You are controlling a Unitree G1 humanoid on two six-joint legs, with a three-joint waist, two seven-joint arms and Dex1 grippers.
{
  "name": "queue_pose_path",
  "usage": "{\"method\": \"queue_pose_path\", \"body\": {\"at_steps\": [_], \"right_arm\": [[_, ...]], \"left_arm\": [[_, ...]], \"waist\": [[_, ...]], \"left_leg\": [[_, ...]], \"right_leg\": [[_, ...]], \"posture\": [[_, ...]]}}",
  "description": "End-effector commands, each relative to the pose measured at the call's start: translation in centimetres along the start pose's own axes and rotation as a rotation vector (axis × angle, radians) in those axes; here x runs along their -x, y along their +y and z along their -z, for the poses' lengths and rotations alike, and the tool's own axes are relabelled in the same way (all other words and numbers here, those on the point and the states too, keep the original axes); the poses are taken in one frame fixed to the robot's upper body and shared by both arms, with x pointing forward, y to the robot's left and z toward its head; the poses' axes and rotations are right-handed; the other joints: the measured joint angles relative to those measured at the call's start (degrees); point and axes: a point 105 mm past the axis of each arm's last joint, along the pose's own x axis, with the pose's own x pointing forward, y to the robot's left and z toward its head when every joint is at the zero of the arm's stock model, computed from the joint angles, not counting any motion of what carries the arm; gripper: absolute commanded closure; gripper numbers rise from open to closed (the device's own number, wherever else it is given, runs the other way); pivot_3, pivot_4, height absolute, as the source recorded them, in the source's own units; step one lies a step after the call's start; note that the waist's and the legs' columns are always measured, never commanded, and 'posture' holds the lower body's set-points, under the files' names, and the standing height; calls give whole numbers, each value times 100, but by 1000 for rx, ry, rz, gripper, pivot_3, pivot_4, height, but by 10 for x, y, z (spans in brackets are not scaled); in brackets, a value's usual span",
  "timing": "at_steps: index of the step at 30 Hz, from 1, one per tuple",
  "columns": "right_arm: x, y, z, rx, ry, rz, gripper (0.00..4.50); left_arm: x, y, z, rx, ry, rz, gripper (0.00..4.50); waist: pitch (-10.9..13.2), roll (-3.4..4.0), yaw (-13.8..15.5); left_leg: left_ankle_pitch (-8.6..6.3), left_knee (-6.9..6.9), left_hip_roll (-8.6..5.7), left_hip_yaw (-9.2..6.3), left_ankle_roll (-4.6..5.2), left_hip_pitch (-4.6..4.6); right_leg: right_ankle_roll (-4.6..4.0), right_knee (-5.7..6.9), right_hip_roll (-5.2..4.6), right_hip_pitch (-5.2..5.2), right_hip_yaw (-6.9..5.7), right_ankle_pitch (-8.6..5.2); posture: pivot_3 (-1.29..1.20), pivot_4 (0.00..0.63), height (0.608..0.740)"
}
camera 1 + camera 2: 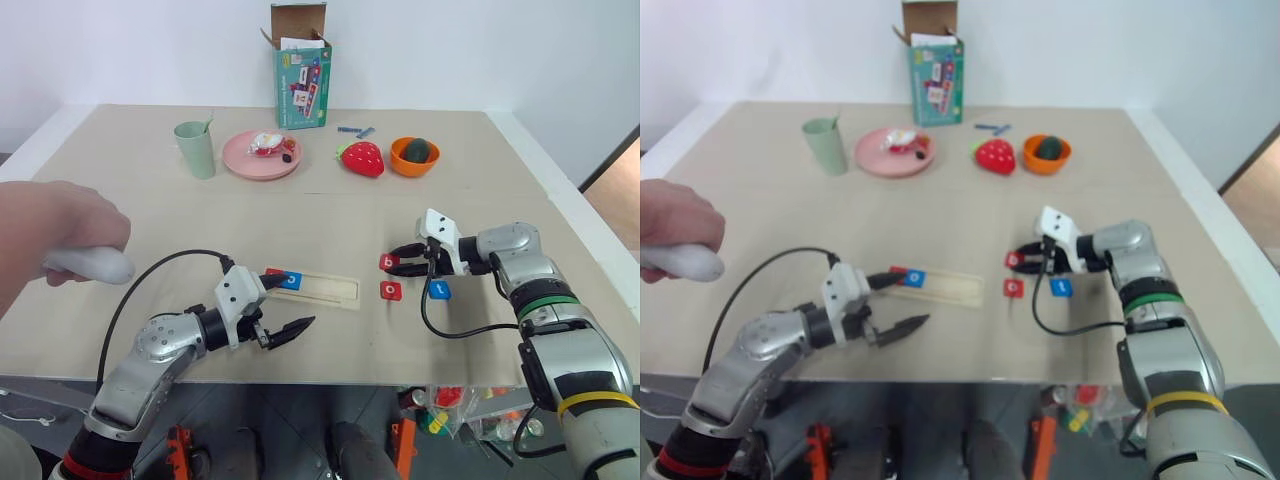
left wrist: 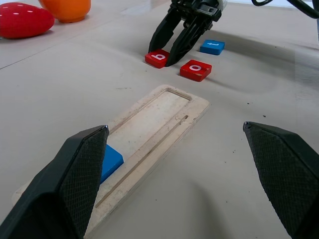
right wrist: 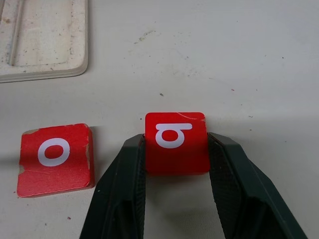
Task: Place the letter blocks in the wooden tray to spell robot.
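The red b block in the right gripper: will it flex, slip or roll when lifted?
The red b block looks like a stiff flat square tile, so probably no flexing or rolling. The right gripper pinches it only by two thin side edges, so it may pivot or slip if tilted. Being small and thin, it is likely light.

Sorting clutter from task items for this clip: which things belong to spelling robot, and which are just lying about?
Job: wooden tray holding a red block and a blue o block; red b block in right gripper; loose red o block; blue t block.

Lying about: green cup, pink plate, strawberry, orange bowl, box.
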Motion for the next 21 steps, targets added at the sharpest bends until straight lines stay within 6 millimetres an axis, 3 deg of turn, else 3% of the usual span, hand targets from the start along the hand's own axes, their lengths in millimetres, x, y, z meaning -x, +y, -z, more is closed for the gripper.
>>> {"method": "queue_pose_path", "body": {"at_steps": [1, 6, 10, 13, 16, 21], "right_arm": [[3, -6, -12, 22, -39, 21, 3273], [9, -19, -40, 30, -103, 74, 3273], [10, -16, -62, 26, -123, 59, 3273], [-3, 15, -86, 23, -140, 12, 3273], [-22, 55, -96, 16, -134, -11, 3273], [-42, 81, -93, -24, -105, -3, 3273]], "left_arm": [[1, 2, -10, -27, -31, -18, 0], [7, 10, -9, -14, -47, -88, 0], [13, 18, -9, -10, -61, -159, 0], [24, 28, -8, 13, -79, -249, 0], [33, 32, -6, 47, -94, -291, 0], [37, 31, -1, 63, -80, -273, 0]], "waist": [[0, 0, 0], [2, 3, -8], [2, 4, -6], [1, 4, 3], [-2, 3, 18], [0, 5, 25]], "left_leg": [[0, 0, 0, 0, 0, 0], [0, -2, 1, 2, 0, 0], [0, -4, 3, 1, 0, -1], [0, -6, 4, -2, 0, -4], [-6, -13, 10, -12, -8, -11], [-5, -5, -2, -13, -14, -23]], "right_leg": [[1, 0, 0, 0, 0, 0], [9, 0, 0, -1, 1, 5], [9, 4, 1, -5, 1, 6], [8, 6, 1, -7, -2, 5], [-6, 16, 6, -19, -9, -5], [12, 40, -1, -37, -10, -27]], "posture": [[0, 150, 740], [0, 150, 740], [0, 150, 740], [0, 150, 740], [0, 150, 740], [0, 150, 740]]}}
